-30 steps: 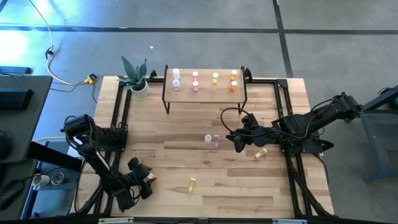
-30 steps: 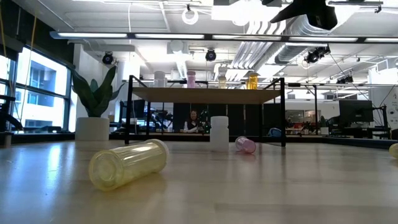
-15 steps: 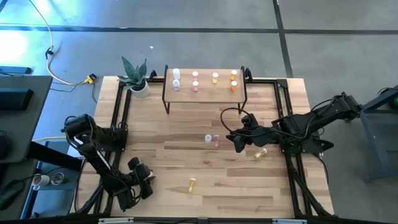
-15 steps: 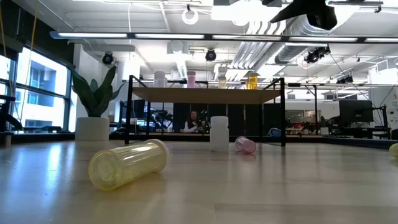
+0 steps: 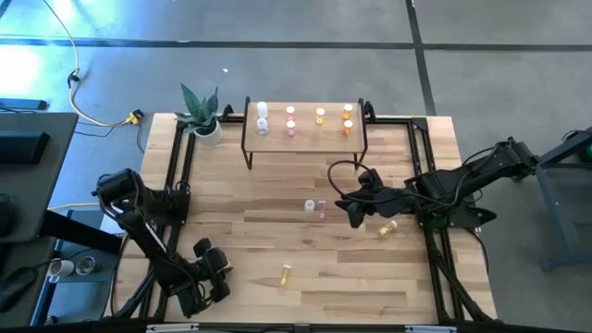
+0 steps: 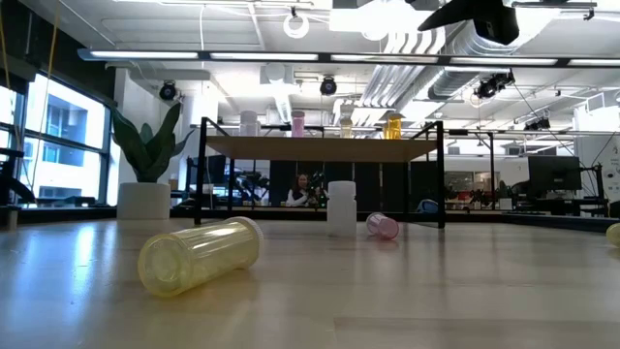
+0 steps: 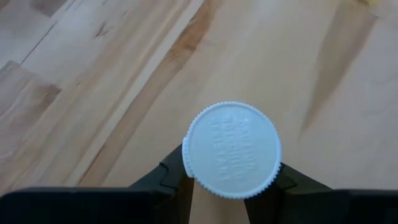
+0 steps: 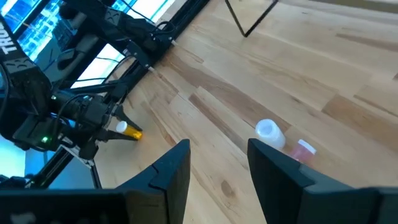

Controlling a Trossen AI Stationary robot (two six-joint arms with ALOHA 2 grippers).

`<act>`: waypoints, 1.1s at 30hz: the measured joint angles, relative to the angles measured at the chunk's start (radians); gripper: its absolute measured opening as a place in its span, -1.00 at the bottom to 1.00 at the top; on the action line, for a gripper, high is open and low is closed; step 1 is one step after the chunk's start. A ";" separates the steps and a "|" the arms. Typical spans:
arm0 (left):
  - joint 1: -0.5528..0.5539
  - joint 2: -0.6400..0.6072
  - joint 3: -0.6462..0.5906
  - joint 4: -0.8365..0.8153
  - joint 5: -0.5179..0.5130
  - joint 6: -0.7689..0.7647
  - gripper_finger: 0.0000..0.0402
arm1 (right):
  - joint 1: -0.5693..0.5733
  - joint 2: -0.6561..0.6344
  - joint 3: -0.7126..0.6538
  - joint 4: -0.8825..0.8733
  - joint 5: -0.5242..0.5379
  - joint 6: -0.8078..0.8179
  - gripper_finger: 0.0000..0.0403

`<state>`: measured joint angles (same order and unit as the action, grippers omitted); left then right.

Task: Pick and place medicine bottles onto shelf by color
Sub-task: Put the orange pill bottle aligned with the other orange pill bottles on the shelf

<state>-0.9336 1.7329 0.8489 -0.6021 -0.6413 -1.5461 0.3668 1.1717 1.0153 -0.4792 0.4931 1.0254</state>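
Your left hand point(image 5: 211, 269) sits at the near left of the worktop point(image 5: 277, 236), its two dark fingers point(image 7: 171, 177) clamped on a bottle whose ribbed white cap point(image 7: 232, 149) fills the left wrist view; in the right wrist view that held bottle point(image 8: 130, 131) shows orange-yellow. Your right hand point(image 5: 354, 209) hangs over the middle right of the worktop with its fingers point(image 8: 174, 169) partly open and nothing between them. Just left of it stand two loose bottles close together: a white bottle point(image 5: 310, 206) upright and a pink bottle point(image 5: 321, 210) lying on its side beside it, as the low view confirms. A pale yellow bottle point(image 5: 286, 274) lies on its side near the front edge, right of your left hand, and another yellow bottle point(image 5: 388, 227) lies just near-right of your right hand. At the far edge, the shelf point(image 5: 305, 134) on black legs carries sorted bottles in four short columns: white ones point(image 5: 263, 117) at the left, pink ones point(image 5: 290, 120) next, a pale yellow one point(image 5: 320, 115), then orange ones point(image 5: 348, 118) at the right. A potted plant point(image 5: 204, 118) stands at the shelf's left. In the room beyond the worktop, a person point(image 6: 302, 189) sits far off, seen under the shelf.
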 joint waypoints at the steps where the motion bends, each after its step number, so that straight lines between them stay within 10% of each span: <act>1: 0.009 0.000 0.012 -0.001 0.006 0.021 -0.52 | 0.000 0.000 0.000 0.015 0.000 -0.017 -0.25; 33: 0.606 0.000 0.409 0.005 0.272 1.021 -0.52 | -0.069 -0.028 0.039 0.095 -0.125 -0.492 -0.17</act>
<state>-0.3272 1.7329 1.2577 -0.5967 -0.3690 -0.5247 0.2976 1.1438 1.0546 -0.3843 0.3679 0.5333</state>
